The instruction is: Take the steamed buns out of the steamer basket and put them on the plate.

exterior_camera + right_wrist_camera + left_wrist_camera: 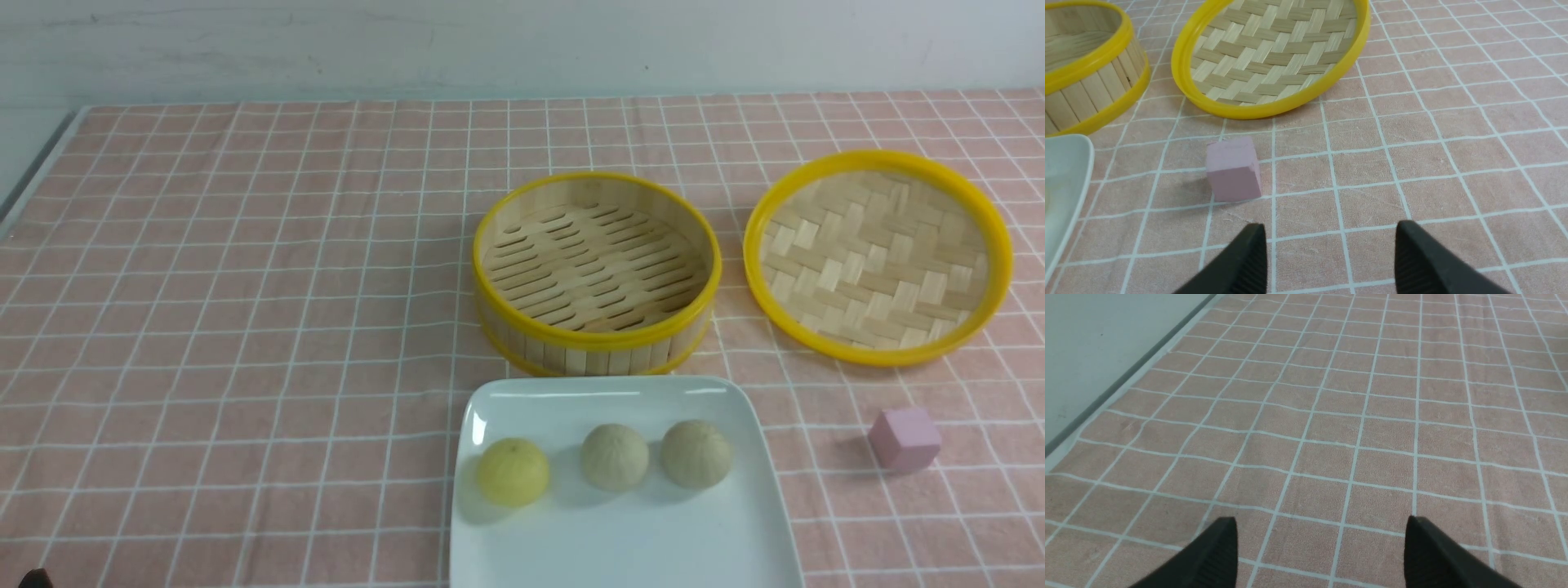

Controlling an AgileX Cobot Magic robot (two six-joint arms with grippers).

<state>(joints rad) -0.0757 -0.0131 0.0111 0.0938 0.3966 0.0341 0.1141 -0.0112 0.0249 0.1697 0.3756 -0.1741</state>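
Three steamed buns lie in a row on the white plate (718, 531) at the front: a yellow bun (513, 471), a beige-grey bun (615, 456) and another beige-grey bun (695, 453). The steamer basket (596, 273) stands empty just behind the plate; it also shows in the right wrist view (1086, 69). The plate's corner shows in the right wrist view (1069, 179). My left gripper (1321, 522) is open and empty over bare cloth. My right gripper (1329, 229) is open and empty over cloth near the pink cube. Only the tip of my left gripper shows in the front view.
The woven lid (878, 255) lies to the right of the basket and shows in the right wrist view (1274, 53). A pink cube (904, 438) sits right of the plate, also in the right wrist view (1233, 169). The table's left edge (1126, 381) borders a grey surface.
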